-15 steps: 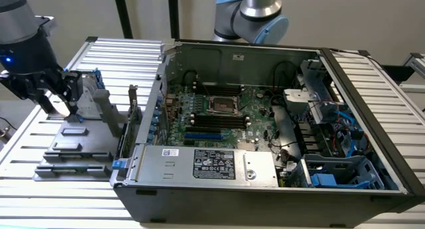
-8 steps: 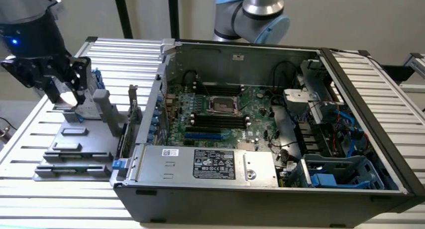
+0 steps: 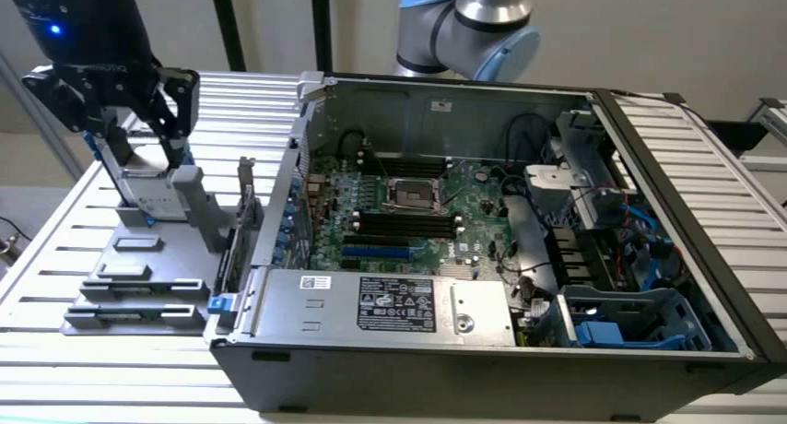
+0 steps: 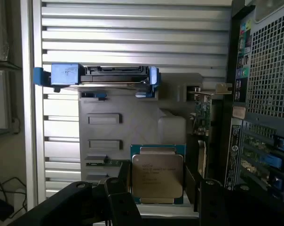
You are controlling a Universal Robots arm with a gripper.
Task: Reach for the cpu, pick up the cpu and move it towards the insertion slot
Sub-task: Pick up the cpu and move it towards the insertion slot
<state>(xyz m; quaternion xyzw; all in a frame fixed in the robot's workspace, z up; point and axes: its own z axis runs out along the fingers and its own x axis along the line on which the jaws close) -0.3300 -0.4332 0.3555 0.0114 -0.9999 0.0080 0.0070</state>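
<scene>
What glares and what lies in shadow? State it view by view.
Exterior view: the insertion slot glints at its frame, the case darkens toward the exterior view's right. Wrist view: the cpu lid shows soft sheen; the pincer is a dark silhouette.

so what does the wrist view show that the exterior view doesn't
Wrist view adds: the cpu close up, silver top with printed lettering, held between the gripper's fingers. Exterior view adds: the insertion slot on the motherboard inside the open case, and the gripper hanging over the grey tray. Shared: the blue-bracketed hard drive, the tray, the slatted table.
</scene>
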